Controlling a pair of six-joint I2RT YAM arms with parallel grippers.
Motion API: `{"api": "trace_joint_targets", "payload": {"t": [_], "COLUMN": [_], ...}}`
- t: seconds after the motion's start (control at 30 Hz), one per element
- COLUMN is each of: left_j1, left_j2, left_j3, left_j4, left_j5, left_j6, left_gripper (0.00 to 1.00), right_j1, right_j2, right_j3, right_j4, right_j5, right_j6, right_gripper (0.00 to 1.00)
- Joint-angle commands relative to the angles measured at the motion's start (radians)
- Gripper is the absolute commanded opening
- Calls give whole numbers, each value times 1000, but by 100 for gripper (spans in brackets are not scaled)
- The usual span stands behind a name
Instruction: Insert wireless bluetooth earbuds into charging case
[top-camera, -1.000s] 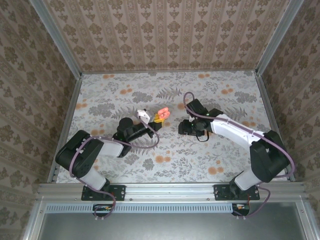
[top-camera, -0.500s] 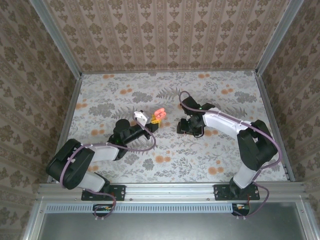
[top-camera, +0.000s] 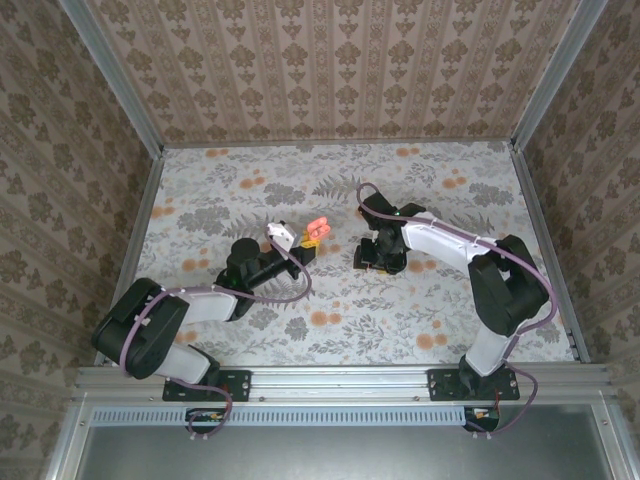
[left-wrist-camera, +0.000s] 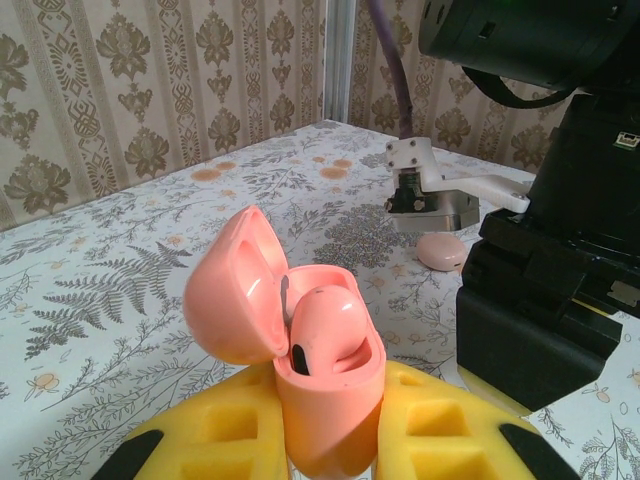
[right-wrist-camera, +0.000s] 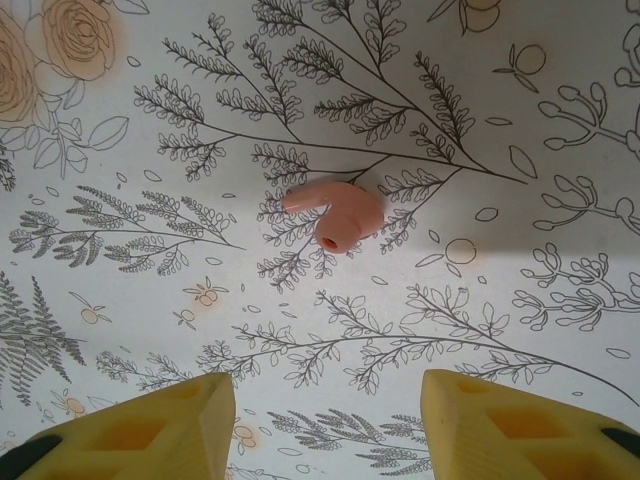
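The charging case (left-wrist-camera: 310, 400) stands with its lid open, clenched in my left end effector (left-wrist-camera: 328, 455), with one earbud (left-wrist-camera: 325, 320) already seated. The second earbud (right-wrist-camera: 335, 213) lies on the table (right-wrist-camera: 520, 120) below my right end effector (right-wrist-camera: 328, 425), which is released. Next, I judge, I must lower it and grasp the earbud carefully.

Around us three walls (top-camera: 340, 70) in beige damask-striped wallpaper, before us a tabletop (top-camera: 250, 190) covered in grey fern and orange flower print, our corners framed by slanting aluminium posts (top-camera: 110, 70), a metal rail (top-camera: 340, 380) along our near edge, soft even light
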Motion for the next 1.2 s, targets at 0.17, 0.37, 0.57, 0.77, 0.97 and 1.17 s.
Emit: {"api": "trace_joint_targets", "payload": {"t": [0.17,0.37,0.57,0.77,0.97,1.17], "left_j1": [5,6,6,6,5,7], "left_j2": [-13,1,24,28,28,28], "left_j3": [-9,-6,-11,-15,-16,-17], "left_j4": [17,27,60,69,70,67], "left_j5": [-11,-10,-7,-10,-13,-16], "left_j6": [18,19,5,3,3,1], "left_gripper": [0,0,0,0,0,0], "right_j1": [-4,-3,-8,-17,-33,-44], "right_j2": [42,62,86,127,150,181], "right_j3": [41,47,45,64,64,69], "right_j4": [-50,-42,-24,1,42,102], "right_j5": [-20,-31,-20,-14,-17,-54], "right_j6": [17,22,23,22,19,15], "right_gripper": [53,52,48,44,40,37]}}
